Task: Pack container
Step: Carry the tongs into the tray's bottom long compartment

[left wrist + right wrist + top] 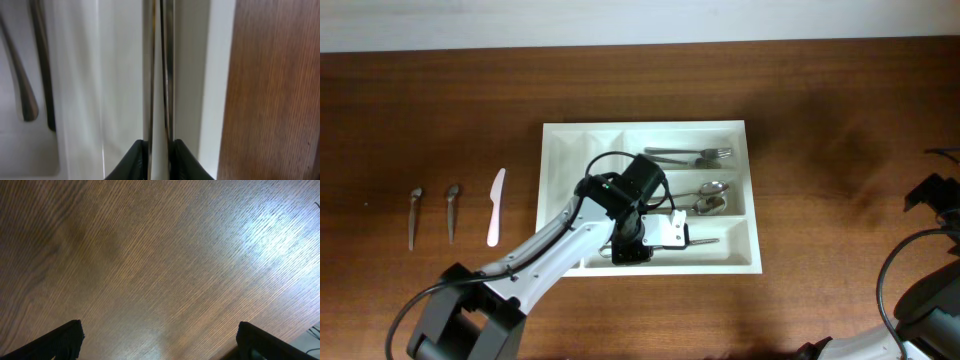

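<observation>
The white cutlery tray (pixel 560 140) lies in the middle of the table. Its back right compartment holds forks (pixel 692 155) and the middle right one holds spoons (pixel 710 196). My left gripper (pixel 630 246) is down in the tray's front compartment, shut on a long metal utensil (pixel 162 75) whose end points right (pixel 706 241). The left wrist view shows the tray's front wall (pixel 216 75) beside the utensil. My right gripper (pixel 160 340) is open and empty over bare wood at the table's far right.
Two small metal spoons (pixel 415 215) (pixel 451 210) and a white plastic knife (pixel 495 206) lie on the table left of the tray. Spoon handles (pixel 22 95) show in the neighbouring compartment. The right arm (pixel 932 192) sits at the right edge.
</observation>
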